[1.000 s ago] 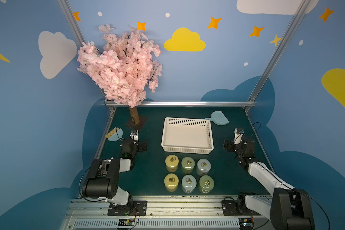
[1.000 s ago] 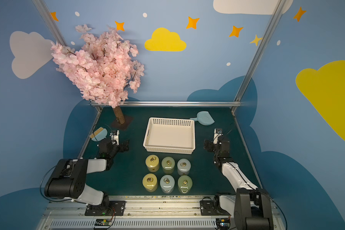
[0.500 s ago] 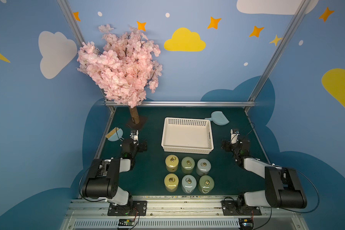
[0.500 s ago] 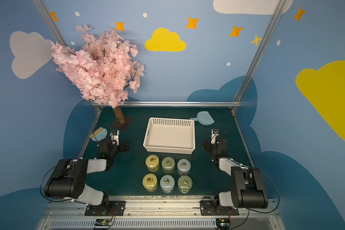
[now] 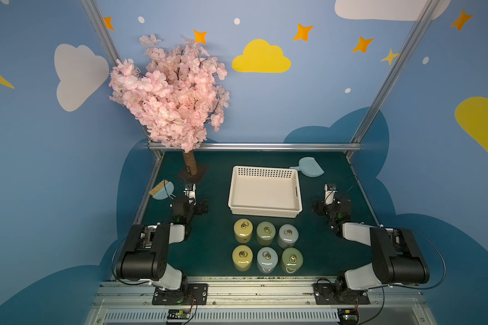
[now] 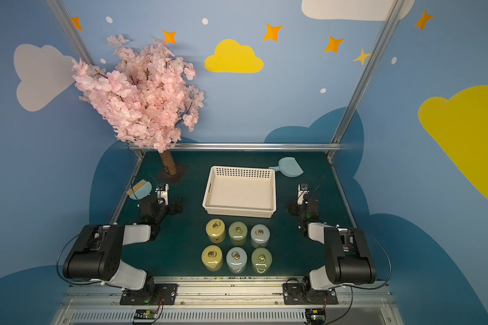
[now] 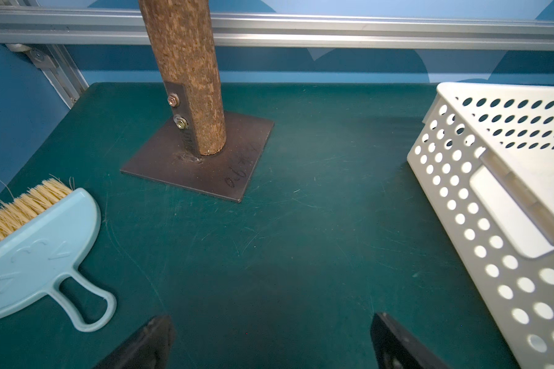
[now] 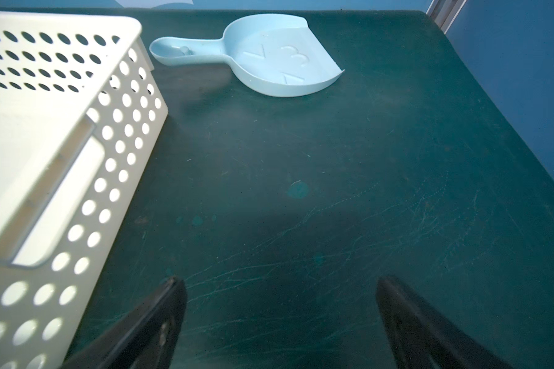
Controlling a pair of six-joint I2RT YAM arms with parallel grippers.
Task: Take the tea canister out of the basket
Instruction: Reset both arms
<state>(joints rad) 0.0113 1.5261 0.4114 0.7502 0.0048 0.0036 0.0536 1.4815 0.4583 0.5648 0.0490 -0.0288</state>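
Observation:
The white perforated basket [image 5: 264, 210] [image 6: 238, 213] stands empty at the middle of the green mat. Several tea canisters [image 5: 265, 233] [image 6: 237, 233], yellow, green and pale blue with ring lids, stand in two rows on the mat just in front of it. My left gripper [image 5: 191, 197] [image 7: 271, 338] rests low to the left of the basket [image 7: 480, 204], open, with only bare mat between its fingers. To the basket's [image 8: 77, 166] right my right gripper [image 5: 329, 197] [image 8: 280, 303] is also open and holds nothing.
A pink blossom tree's trunk [image 5: 190, 166] [image 7: 189, 80] on a metal plate stands at the back left. A light-blue brush [image 5: 162, 190] [image 7: 36, 252] lies near the left gripper. At the back right lies a light-blue dustpan [image 5: 309, 167] [image 8: 279, 60]. Aluminium rails edge the mat.
My right arm has folded back and down into a tucked pose, its gripper staying right of the basket. The left arm, the basket and the canisters have not moved.

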